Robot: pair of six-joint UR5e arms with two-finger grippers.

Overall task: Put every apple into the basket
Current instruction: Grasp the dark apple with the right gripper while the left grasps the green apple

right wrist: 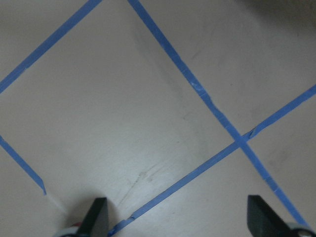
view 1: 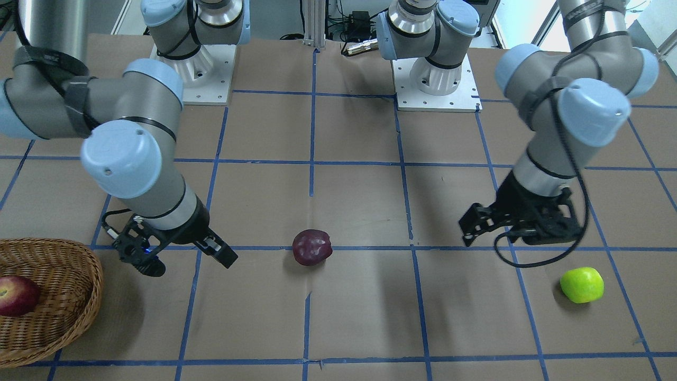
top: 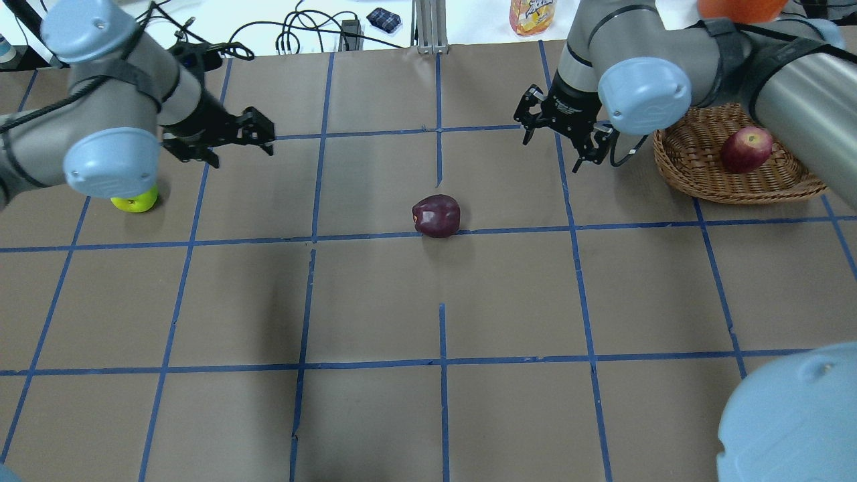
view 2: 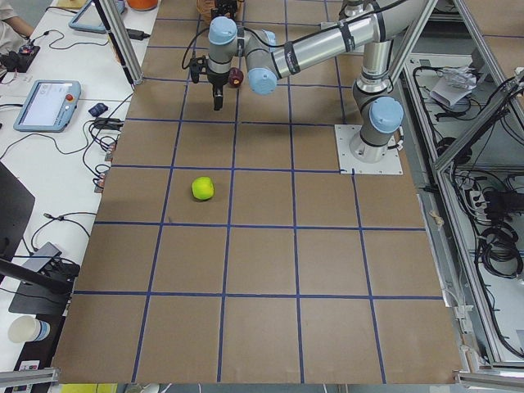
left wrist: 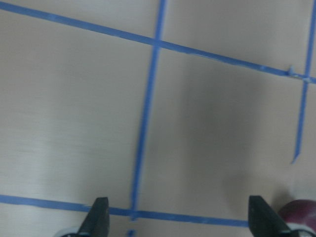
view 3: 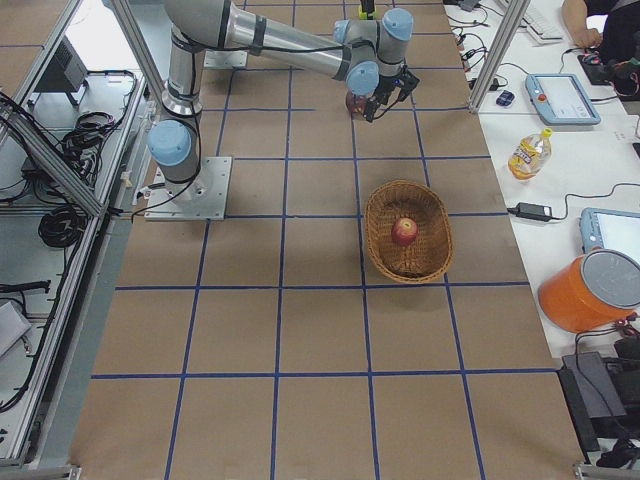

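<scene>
While a round red apple (top: 745,148) lies in the oval wicker basket (top: 696,181) at the tabletop's (top: 375,301) right edge, we see the left gripper (left wrist: 180,219) and right gripper (right wrist: 177,217) spread-jawed.

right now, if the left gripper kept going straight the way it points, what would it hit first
Most likely the bare table: the open left gripper points down at its brown top and blue tape. The dark apple sits just outside one fingertip, probably missed, though depth is unclear.

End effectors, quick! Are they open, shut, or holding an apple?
Left black two-finger end effector: open, empty.
Right black two-finger end effector: open, empty.
</scene>
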